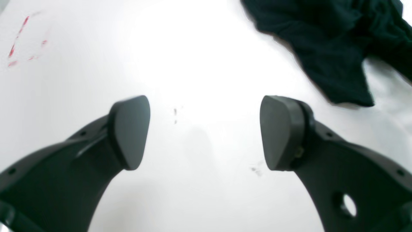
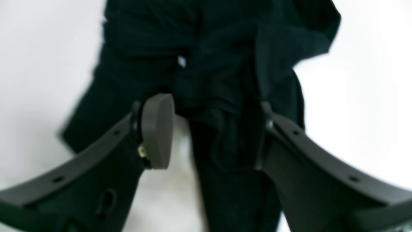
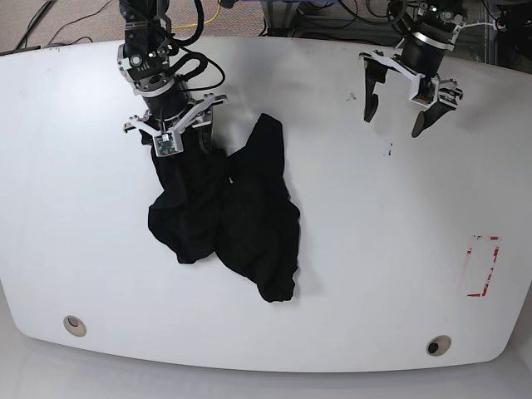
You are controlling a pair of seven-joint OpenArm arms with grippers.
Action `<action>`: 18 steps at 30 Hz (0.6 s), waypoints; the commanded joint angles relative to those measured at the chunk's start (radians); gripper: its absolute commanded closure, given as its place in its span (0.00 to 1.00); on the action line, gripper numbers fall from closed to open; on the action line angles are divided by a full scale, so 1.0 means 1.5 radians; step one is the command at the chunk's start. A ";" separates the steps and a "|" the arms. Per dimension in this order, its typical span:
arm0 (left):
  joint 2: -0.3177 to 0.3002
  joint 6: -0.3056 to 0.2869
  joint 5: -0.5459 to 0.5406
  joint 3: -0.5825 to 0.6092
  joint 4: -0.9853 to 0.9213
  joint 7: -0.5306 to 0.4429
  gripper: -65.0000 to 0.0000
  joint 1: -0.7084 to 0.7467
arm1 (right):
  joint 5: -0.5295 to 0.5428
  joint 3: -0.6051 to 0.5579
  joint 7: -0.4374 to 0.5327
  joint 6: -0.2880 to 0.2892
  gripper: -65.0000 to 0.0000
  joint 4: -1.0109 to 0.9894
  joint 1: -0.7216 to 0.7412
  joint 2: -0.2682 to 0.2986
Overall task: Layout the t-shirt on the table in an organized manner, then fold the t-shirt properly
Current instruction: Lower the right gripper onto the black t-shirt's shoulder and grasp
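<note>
Shirt [image 3: 229, 212] lies crumpled left of centre on the table [image 3: 374, 249]; right gripper [image 2: 214, 132] half-parted, cloth bunched below its empty jaws; left gripper [image 1: 205, 132] spread wide, empty, above bare surface.

No legible text or markings anywhere.

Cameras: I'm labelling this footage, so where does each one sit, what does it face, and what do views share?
Left wrist: behind the open left end effector, facing bare table; shirt at upper right.
Right wrist: behind the right end effector, whose fingers are above bunched shirt.
Base: overhead, showing both arms, the crumpled shirt and red tape.
All three share shirt and table.
</note>
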 commanded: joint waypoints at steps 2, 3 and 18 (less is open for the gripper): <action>-0.005 0.003 0.000 -0.005 0.012 -0.019 0.22 0.004 | 0.001 0.001 0.011 -0.001 0.49 -0.007 0.004 0.016; -0.005 0.003 0.000 -0.005 0.011 -0.019 0.22 0.003 | 0.002 0.001 0.011 -0.001 0.49 -0.012 0.003 0.017; -0.004 0.003 0.001 -0.001 0.010 -0.019 0.22 -0.004 | 0.002 0.005 0.013 0.048 0.50 -0.069 0.018 0.017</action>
